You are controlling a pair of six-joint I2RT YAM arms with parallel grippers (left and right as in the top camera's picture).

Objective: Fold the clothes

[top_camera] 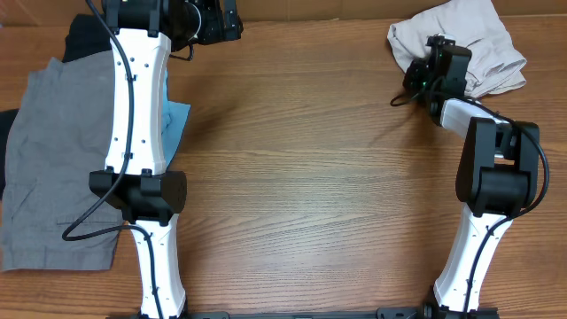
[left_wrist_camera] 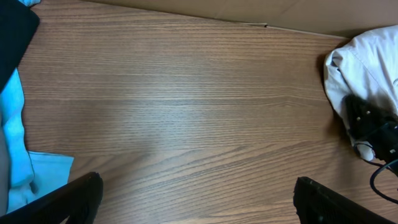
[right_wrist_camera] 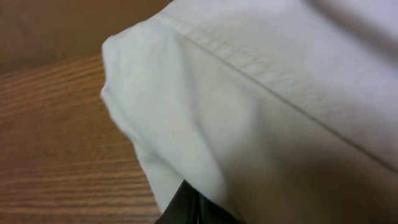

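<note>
White arm links, black joints, thin black cables.

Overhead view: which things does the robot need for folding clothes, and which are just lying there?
For the job:
- cream shorts, bunched at the far right
- grey shorts, spread at the left
- light-blue piece
- black piece

Just there:
- wooden table
- brown board behind the table
</note>
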